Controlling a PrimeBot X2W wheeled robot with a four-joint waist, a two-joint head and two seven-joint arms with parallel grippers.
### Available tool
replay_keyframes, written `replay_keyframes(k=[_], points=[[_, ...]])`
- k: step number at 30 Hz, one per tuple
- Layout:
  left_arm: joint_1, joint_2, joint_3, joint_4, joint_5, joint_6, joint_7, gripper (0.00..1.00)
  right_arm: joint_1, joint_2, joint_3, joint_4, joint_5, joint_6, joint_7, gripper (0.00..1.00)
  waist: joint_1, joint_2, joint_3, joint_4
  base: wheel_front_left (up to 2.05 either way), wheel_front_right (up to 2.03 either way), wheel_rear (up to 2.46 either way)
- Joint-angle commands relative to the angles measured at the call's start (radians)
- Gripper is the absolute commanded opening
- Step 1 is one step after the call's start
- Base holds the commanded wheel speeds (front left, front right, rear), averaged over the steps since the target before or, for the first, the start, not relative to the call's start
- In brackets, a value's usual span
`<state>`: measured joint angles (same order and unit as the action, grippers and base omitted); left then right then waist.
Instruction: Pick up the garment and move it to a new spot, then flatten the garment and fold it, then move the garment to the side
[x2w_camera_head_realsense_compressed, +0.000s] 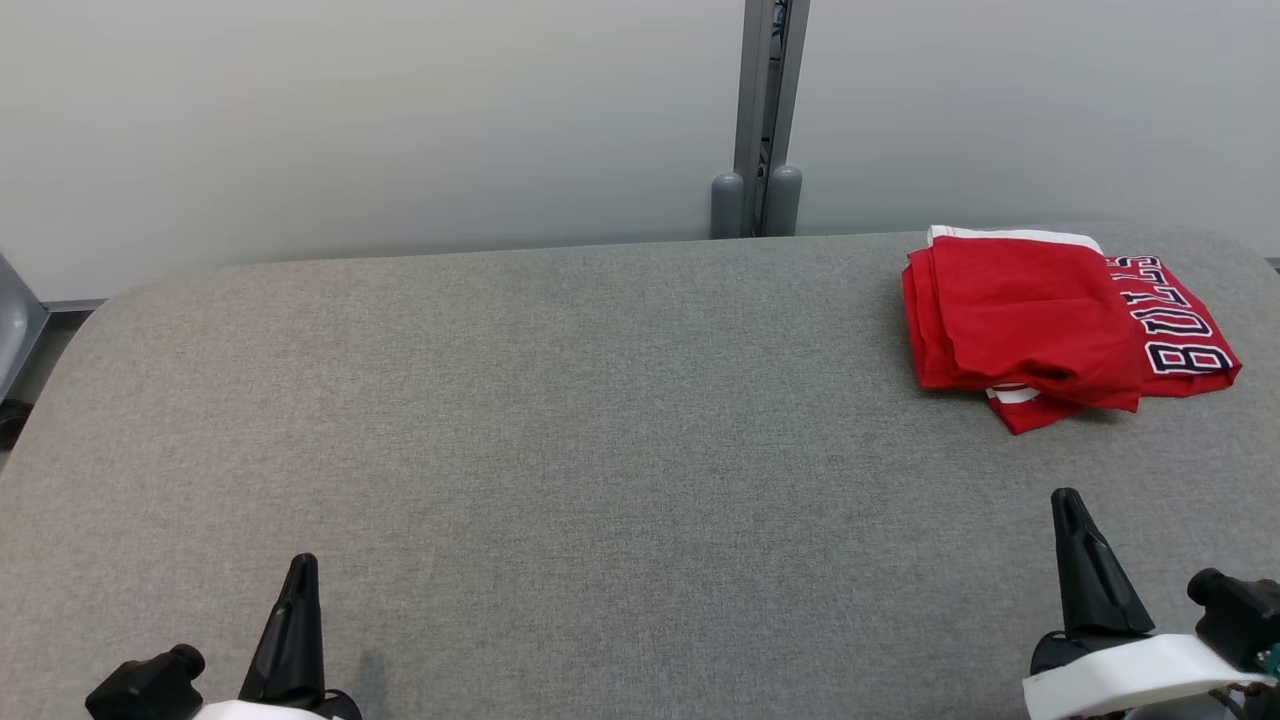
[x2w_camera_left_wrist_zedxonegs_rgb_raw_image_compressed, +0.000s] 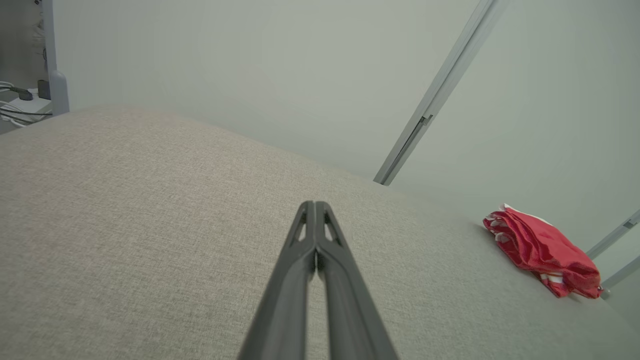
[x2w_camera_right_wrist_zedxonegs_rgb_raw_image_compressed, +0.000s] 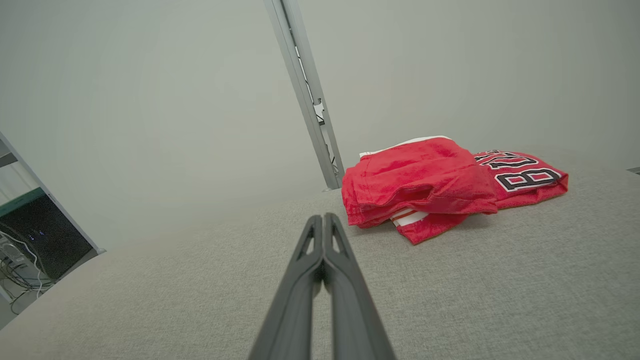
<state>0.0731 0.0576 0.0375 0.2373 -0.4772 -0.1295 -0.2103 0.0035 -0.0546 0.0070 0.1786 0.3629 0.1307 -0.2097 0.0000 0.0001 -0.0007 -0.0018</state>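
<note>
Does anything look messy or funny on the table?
Only a little. The red shirt at the far right of the table is folded unevenly: a striped corner pokes out from under its near edge. Nothing looks spilled or torn.

Counter (x2w_camera_head_realsense_compressed: 560, 420) covered in grey woven fabric, its far corners rounded. A folded red garment (x2w_camera_head_realsense_compressed: 1040, 320) lies directly on the fabric, straight ahead of the right hand (x2w_camera_head_realsense_compressed: 1068, 497) and near the counter's far edge. It is well apart from the left hand (x2w_camera_head_realsense_compressed: 302, 562), ahead and to that hand's right. White trim shows along its folds, and dark, white-edged lettering faces upward.
</note>
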Motion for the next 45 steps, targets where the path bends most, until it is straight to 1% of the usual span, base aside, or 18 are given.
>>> replay_keyframes(k=[1,32,45], points=[[-0.036,0.008,0.009,-0.014,-0.051,0.000,0.011,0.00,-0.030,-0.006,-0.009,-0.010,0.057,0.000,0.012,0.00,0.0000,-0.0001,0.000,0.000,0.00,0.00,0.00],[-0.098,0.003,0.036,-0.007,-0.474,-0.001,0.133,0.00,-0.066,-0.006,-0.050,0.018,0.526,0.000,0.131,0.00,0.0000,-0.0001,0.001,0.001,0.00,0.00,0.00],[-0.118,0.001,0.046,-0.004,-0.615,-0.001,0.174,0.00,-0.077,-0.005,-0.064,0.028,0.681,0.000,0.171,0.00,0.0000,-0.0001,0.002,0.001,0.00,0.00,0.00]])
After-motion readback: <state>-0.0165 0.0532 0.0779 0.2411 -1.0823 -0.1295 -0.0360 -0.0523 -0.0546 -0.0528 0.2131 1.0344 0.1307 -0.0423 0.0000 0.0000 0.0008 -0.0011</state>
